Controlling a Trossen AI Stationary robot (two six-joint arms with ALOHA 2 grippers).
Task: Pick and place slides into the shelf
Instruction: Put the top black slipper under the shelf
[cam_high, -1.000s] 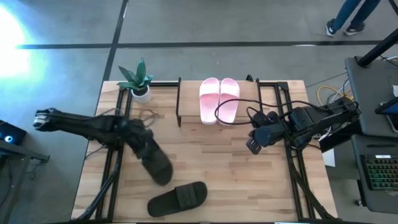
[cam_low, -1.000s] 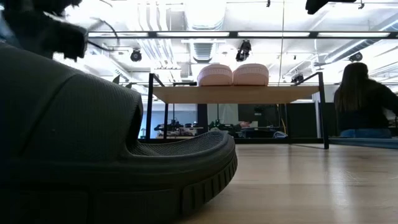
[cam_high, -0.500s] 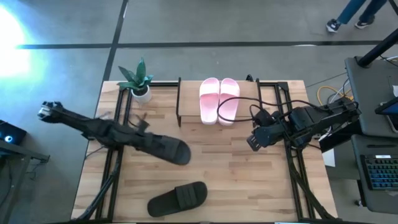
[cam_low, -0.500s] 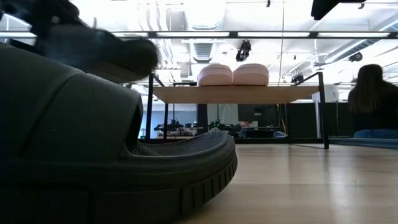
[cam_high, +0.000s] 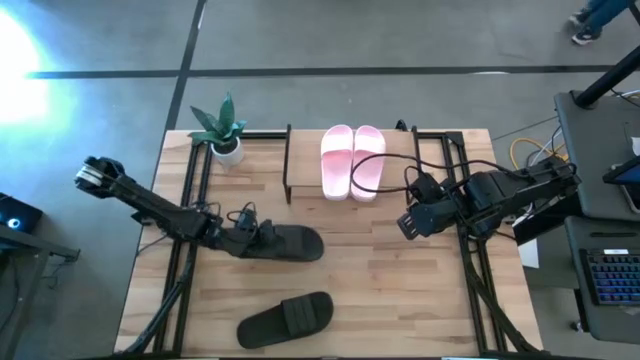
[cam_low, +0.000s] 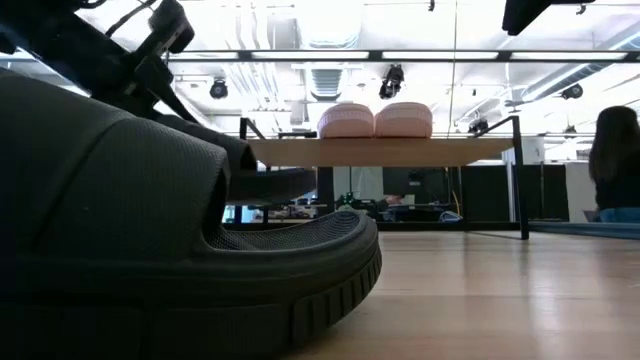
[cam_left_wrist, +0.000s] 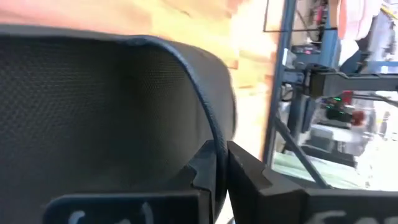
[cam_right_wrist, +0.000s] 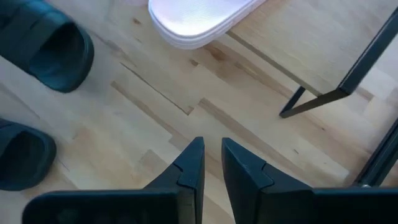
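— Where do we stand with the left end effector (cam_high: 252, 238)?
— We see it clenched on a dark slide (cam_high: 287, 243), mid-counter, short of the shelf (cam_high: 300, 170).
— And the others?
— Two pink slides (cam_high: 352, 160) sit together on the shelf top; another dark slide (cam_high: 286, 319) lies near the counter's (cam_high: 380, 300) front edge.
— The right end effector (cam_high: 411, 225)?
— Shut and empty — hovering over open boards near the shelf's right legs.

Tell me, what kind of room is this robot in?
Probably a lab or workshop, not a home. The low view shows exposed ceiling pipes and a person sitting in the background; the high view shows a bare concrete floor and a keyboard beside the table.
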